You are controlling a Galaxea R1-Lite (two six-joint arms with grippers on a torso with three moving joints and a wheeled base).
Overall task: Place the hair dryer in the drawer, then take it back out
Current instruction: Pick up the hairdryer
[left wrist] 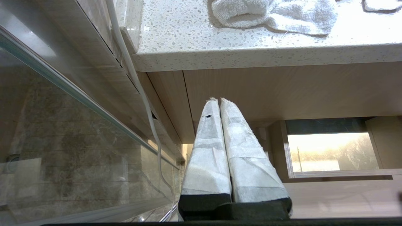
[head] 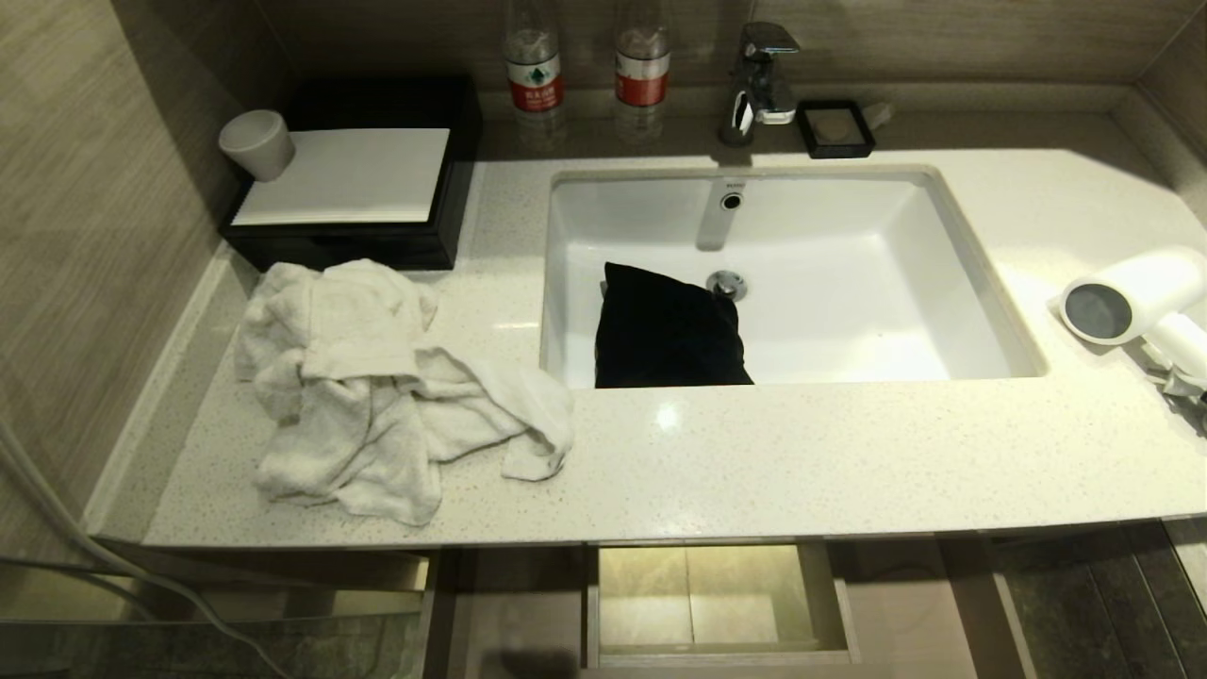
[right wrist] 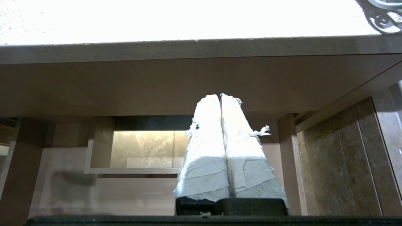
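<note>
Dryer (head: 1132,300) lies on the surface (head: 801,453) at three o'clock from the sink (head: 981,273), grey round end facing the basin, handle trailing off the frame edge. Drawer (head: 721,651) stands pulled out below the surface edge at six o'clock. A towel (head: 377,387) is heaped at nine o'clock. Left hand (left wrist: 219,100) and right hand (right wrist: 220,95) both hang above the level of the surface in front of the drawer, fingers pressed together, holding nothing.

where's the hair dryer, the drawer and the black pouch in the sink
hair dryer (head: 1122,300): head view, on its white barrel beside the grey round end.
drawer (head: 842,604): head view, on its right side wall.
black pouch (head: 665,330): head view, on its middle.
</note>
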